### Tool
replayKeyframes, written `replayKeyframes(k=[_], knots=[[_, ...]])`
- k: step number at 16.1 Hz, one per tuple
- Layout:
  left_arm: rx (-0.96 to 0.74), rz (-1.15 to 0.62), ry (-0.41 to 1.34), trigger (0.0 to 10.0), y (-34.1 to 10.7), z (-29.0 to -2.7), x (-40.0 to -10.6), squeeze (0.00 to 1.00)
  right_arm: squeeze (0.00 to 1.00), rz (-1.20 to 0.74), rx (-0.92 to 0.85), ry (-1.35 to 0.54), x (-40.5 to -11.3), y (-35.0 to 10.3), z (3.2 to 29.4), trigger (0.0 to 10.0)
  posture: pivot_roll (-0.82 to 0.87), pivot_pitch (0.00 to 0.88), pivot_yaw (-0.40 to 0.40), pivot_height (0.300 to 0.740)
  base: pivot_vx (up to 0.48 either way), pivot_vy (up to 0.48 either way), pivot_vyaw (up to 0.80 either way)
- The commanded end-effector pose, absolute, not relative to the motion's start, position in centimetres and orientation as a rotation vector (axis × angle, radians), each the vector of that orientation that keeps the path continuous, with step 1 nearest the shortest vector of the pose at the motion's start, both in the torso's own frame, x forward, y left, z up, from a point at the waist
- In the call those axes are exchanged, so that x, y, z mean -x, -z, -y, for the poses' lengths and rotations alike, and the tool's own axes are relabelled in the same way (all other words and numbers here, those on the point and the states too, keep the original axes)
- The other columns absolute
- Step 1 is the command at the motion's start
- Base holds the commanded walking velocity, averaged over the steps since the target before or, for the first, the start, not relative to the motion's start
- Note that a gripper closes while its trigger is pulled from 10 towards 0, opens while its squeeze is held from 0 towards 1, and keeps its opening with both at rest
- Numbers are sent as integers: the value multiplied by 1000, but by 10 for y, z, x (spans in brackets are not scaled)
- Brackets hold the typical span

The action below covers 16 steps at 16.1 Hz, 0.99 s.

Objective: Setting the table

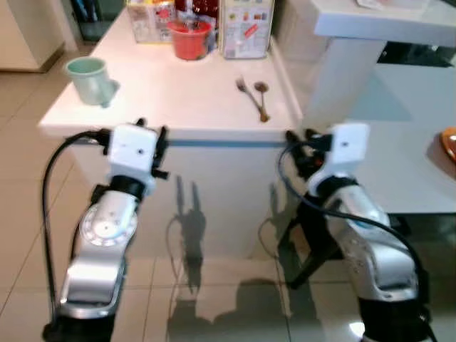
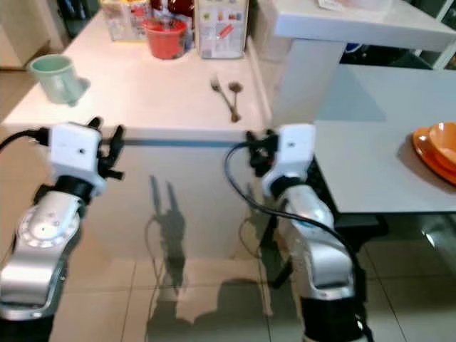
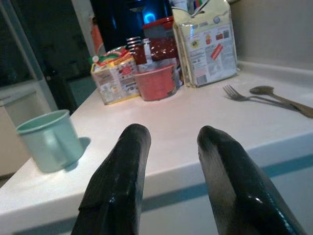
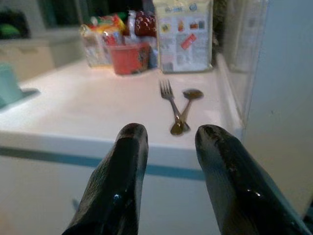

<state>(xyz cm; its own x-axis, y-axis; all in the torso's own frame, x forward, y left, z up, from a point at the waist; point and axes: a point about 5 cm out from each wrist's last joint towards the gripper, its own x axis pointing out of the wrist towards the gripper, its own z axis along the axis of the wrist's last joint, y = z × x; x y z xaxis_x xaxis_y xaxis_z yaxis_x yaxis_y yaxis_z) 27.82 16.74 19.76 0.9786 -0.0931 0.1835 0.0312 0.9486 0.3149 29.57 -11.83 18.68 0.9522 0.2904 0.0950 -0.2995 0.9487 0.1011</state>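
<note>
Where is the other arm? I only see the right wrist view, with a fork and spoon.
Observer: The left tool is open at the counter's front edge, further left.
Operator: Is there a plate anywhere?
Observer: Yes, orange dishes sit on the grey table to the right.
Operator: What's the green thing at the side?
Observer: A mug with a handle, upright near the counter's left corner.
</note>
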Motion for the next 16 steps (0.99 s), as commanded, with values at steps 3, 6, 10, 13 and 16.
replayKeyframes(k=[3, 6, 10, 13, 16], knots=[[-311, 199, 104, 10000, -197, -161, -277, 0, 0, 78, -59, -282, -297, -189, 125, 10000, 72, 0, -58, 740, 365, 0, 229], [-319, 195, 127, 10000, -196, -158, -277, 0, 0, 88, -92, -245, -299, -193, 129, 10000, 64, 0, -48, 740, 364, 0, 490], [-314, 190, 146, 10000, -195, -155, -278, 0, 0, 85, -61, -280, -300, -197, 131, 10000, 62, 0, -45, 740, 365, 0, 0], [-307, 187, 169, 10000, -194, -153, -277, 0, 0, 77, -48, -278, -301, -199, 132, 10000, 63, 0, -47, 740, 361, 0, 0], [-298, 187, 198, 10000, -194, -149, -276, 0, 0, 58, -26, -278, -302, -198, 134, 10000, 61, 0, -45, 740, 365, 0, 0]])
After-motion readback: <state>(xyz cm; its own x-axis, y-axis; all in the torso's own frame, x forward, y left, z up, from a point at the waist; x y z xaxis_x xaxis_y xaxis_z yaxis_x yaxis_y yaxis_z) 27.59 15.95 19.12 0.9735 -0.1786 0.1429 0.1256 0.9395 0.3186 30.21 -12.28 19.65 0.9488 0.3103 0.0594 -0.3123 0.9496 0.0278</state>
